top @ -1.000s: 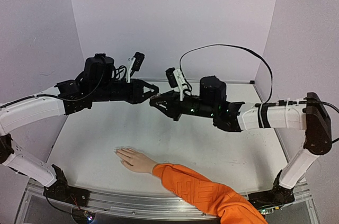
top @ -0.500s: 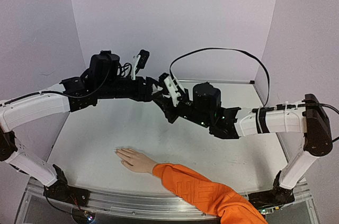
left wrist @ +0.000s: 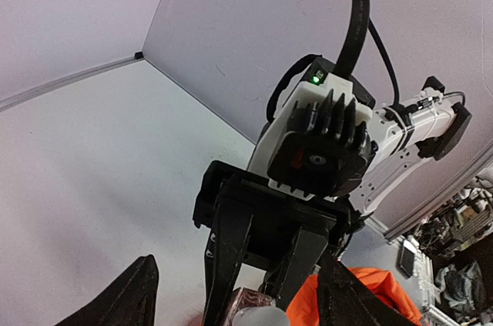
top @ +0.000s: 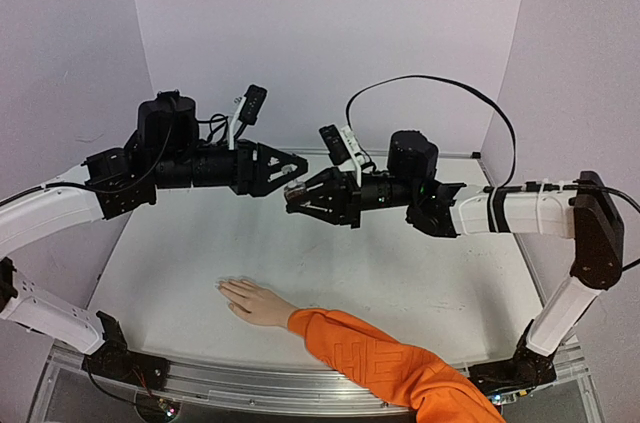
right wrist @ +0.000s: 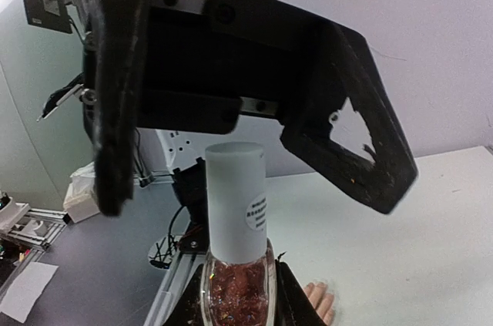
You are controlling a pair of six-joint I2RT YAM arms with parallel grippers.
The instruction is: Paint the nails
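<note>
A pale hand [top: 250,300] in an orange sleeve [top: 380,363] lies flat near the table's front edge. Its nails [top: 224,288] are barely distinguishable from the skin, and the fingertips [right wrist: 320,300] show below the bottle in the right wrist view. Above the table's middle my right gripper [top: 300,197] is shut on a small polish bottle [right wrist: 235,283] of reddish glitter with a white cap [right wrist: 236,199]. My left gripper [top: 297,172] faces it, open, with its fingers [right wrist: 115,110] standing on either side of the cap without touching. In the left wrist view my left gripper [left wrist: 239,304] frames the capped bottle [left wrist: 258,317].
The white table [top: 200,253] is walled by pale panels at the back and on both sides. A black cable [top: 430,88] arcs over the right arm. A metal rail [top: 230,383] runs along the near edge.
My left gripper has gone from shut at the bottle's cap to open and has drawn back a little to the left. The right gripper still holds the capped bottle.
</note>
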